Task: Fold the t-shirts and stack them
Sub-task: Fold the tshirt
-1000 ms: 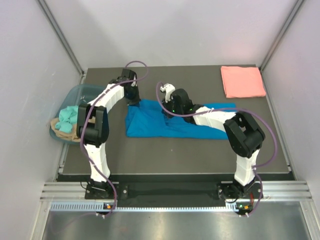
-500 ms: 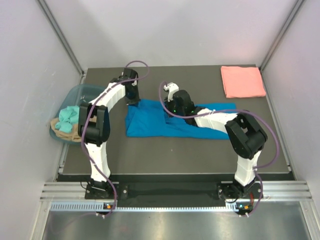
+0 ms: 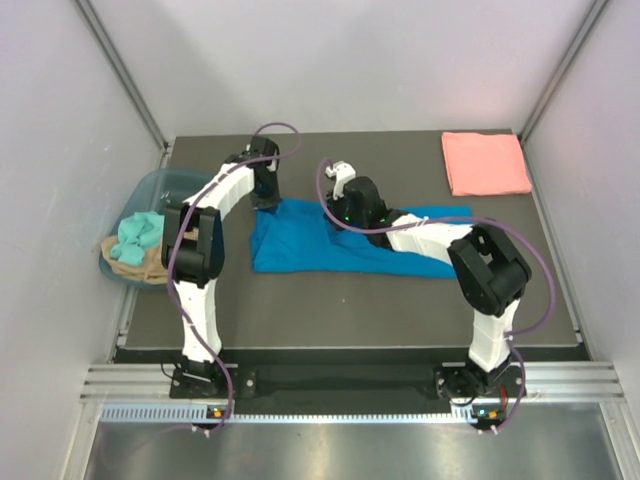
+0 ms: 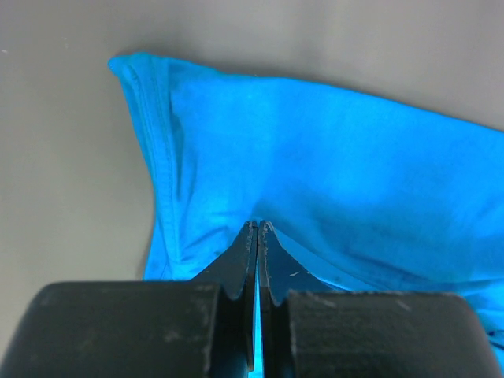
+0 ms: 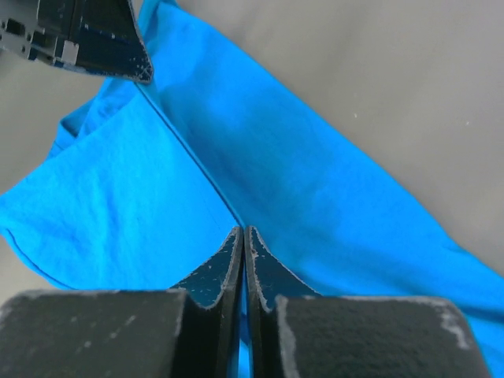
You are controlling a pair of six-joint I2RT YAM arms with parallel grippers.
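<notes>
- Blue shirt (image 3: 300, 250): lies mid-table (image 3: 380, 310), spread in a long rumpled band running left to right. The left end is bunched, the right end is about as wide and partly hidden under the right arm.
- Left tool (image 4: 257, 228): fingers pressed together with only a hairline gap and a thin sliver of blue cloth pinched between them. It grips the shirt near the far-left corner, beside a hemmed edge. In the wrist view that edge runs up to a pointed corner at top left.
- Right tool (image 5: 241, 232): fingers likewise closed tight on blue cloth, which shows in the slit between them. A straight raised fold runs from the tips toward the upper left of the wrist view.
- Top view: both tools are low at the shirt's far edge, the left one at the far-left corner and the right one nearer the middle. They are near each other but apart.
- Pink shirt (image 3: 486, 163): folded into a neat flat rectangle at the far-right corner of the table, well apart from the blue one and from both arms.
- Tub (image 3: 165, 178): see-through blue-grey, at the table's left edge beside the left arm. Inside are teal cloth (image 3: 135, 232) and tan cloth (image 3: 125, 262).
</notes>
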